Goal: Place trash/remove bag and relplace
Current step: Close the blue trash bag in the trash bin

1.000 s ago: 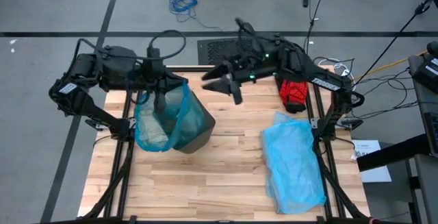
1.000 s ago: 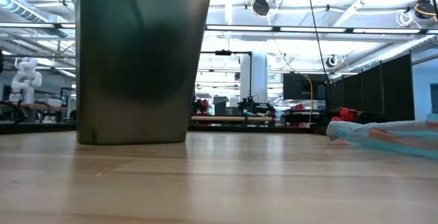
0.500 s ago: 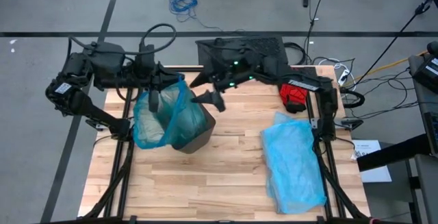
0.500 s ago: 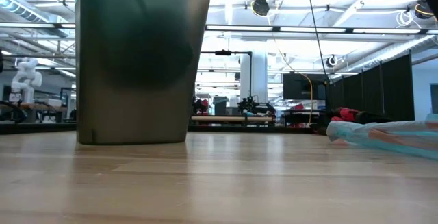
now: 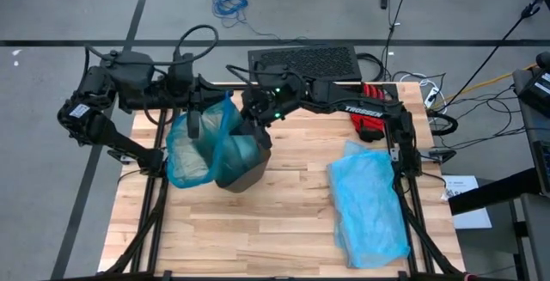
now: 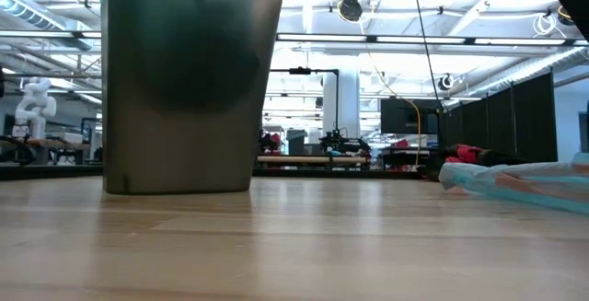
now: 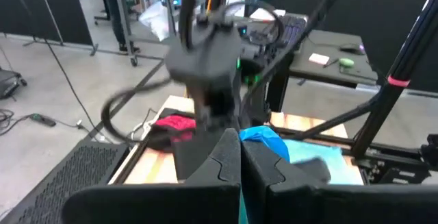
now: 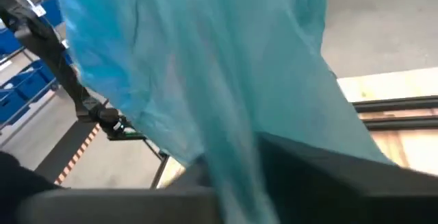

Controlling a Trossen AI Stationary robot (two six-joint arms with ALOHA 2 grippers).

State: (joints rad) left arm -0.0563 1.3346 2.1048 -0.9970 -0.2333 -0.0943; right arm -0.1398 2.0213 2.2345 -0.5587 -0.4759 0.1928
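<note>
The left gripper hangs above the bin near the table's far-left corner, its fingers pressed narrowly together on a raised fold of the bag. The left wrist view shows the two dark fingers meeting with a bright blue bit of plastic just beyond them. From that pinch the teal-green film hangs down, part of it inside the bin and part billowing over the bin's left side.

The right gripper reaches in from the right and sits right at the bin's far rim, against the bag. Its fingers are nearly closed; its wrist view is filled by teal plastic and a dark edge.

No loose trash shows on the wood, so the filling step looks finished, though the bag's contents are hidden. The bag appears to be mid-fitting, not yet settled in the bin. Still to do, as I judge it: finish fitting it over the bin's rim. A sky-blue bag lies flat along the table's right edge. A red glove rests near the far-right corner.
</note>
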